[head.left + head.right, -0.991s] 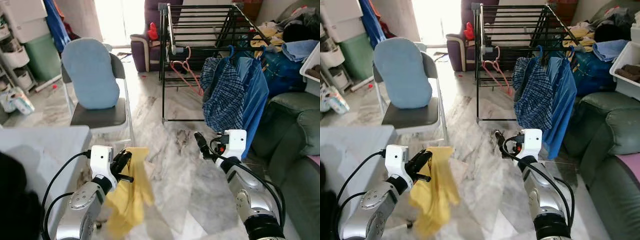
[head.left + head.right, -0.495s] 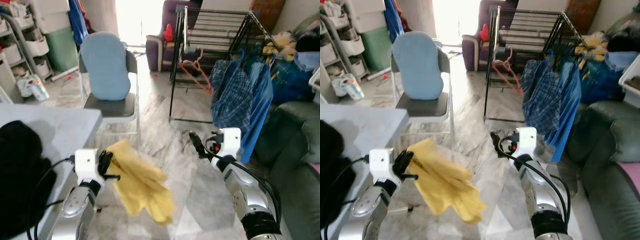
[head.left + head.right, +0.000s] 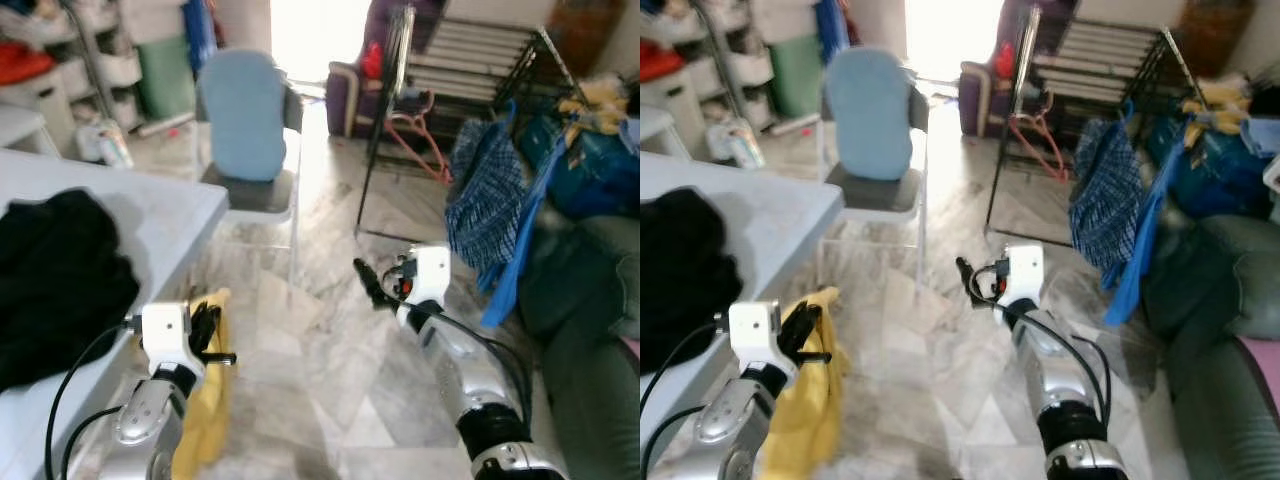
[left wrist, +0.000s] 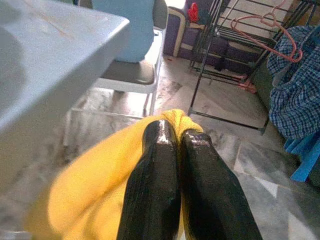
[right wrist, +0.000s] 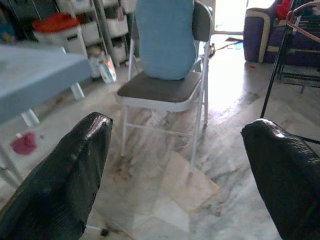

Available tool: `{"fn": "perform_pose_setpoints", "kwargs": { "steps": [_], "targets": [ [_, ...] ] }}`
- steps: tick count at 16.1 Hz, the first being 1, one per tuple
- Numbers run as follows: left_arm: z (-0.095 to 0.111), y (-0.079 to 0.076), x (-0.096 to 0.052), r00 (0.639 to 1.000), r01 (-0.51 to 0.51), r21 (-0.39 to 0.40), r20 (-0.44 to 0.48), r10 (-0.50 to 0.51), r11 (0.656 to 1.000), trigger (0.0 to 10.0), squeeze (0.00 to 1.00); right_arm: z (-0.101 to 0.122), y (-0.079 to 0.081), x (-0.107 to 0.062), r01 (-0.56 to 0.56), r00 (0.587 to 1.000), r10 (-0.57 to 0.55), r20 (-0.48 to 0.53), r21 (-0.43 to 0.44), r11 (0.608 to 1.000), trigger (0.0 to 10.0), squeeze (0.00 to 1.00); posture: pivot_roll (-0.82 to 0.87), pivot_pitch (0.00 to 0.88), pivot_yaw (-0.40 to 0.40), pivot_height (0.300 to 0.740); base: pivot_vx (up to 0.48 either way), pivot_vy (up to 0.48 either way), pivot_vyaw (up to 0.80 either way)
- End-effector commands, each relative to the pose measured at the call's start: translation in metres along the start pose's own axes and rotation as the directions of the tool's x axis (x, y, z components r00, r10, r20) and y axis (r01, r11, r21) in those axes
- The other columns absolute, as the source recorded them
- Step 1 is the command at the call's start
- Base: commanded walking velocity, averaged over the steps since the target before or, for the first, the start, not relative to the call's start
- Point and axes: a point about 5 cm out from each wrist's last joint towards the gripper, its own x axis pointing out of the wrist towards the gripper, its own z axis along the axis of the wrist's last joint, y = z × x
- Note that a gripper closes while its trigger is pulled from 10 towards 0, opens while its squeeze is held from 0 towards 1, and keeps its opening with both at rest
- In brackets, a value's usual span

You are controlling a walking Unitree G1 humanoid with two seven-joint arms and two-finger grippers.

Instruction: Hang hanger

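Two black fingers (image 4: 165,185) hiding yellow cloth's (image 4: 90,185) pinched edge, head views blurred

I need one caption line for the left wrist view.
Left pincer shut on yellow cloth, facing drying rack.

Camera view swings toward robot's left: grey table (image 3: 120,215) and black garment (image 3: 55,275) now occupy the left side. Yellow cloth (image 3: 207,400), flung out sideways half a second ago, hangs straight down from left gripper (image 3: 207,325) beside table edge.
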Motion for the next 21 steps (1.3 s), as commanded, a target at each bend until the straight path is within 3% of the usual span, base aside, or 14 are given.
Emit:
{"fn": "perform_pose_setpoints", "kwargs": {
  "steps": [1, 5, 8, 15, 21],
  "targets": [
    [0.011, -0.003, 0.005, 0.999, 0.036, 0.021, 0.041, -0.037, 0.999, 10.0, 0.0, 0.0, -0.009, -0.005, 0.028, 1.0, -0.028, 0.006, -0.006, 1.0, 10.0, 0.0, 0.0, 0.0, -0.053, 0.74, 0.349, 0.0, 0.0],
    [0.014, -0.005, 0.017, 0.996, 0.08, 0.023, 0.039, -0.081, 0.997, 10.0, 0.0, -0.002, -0.023, -0.015, 0.088, 0.996, -0.088, 0.021, -0.01, 0.996, 10.0, 0.0, -0.05, 0.0, -0.02, 0.74, 0.425, 0.0, 0.0],
    [0.016, -0.011, 0.022, 0.994, 0.107, 0.015, 0.038, -0.107, 0.994, 10.0, 0.0, -0.002, -0.025, -0.018, 0.105, 0.994, -0.104, 0.027, -0.021, 0.994, 10.0, 0.0, -0.05, 0.0, -0.012, 0.74, 0.437, 0.0, 0.0],
    [-0.006, -0.01, 0.017, 0.995, 0.095, 0.003, -0.033, -0.095, 0.996, 10.0, 0.0, -0.007, -0.025, -0.017, 0.125, 0.992, -0.124, 0.018, -0.065, 0.99, 10.0, 0.0, -0.04, 0.0, -0.044, 0.74, 0.0, 0.0, 0.0],
    [-0.003, 0.005, 0.017, 0.999, 0.038, 0.025, -0.014, -0.038, 0.999, 10.0, 0.0, -0.009, -0.03, -0.009, 0.189, 0.982, -0.191, -0.015, -0.071, 0.979, 10.0, 0.0, 0.0, 0.0, -0.07, 0.74, 0.0, 0.0, 0.0]
  ]
}}
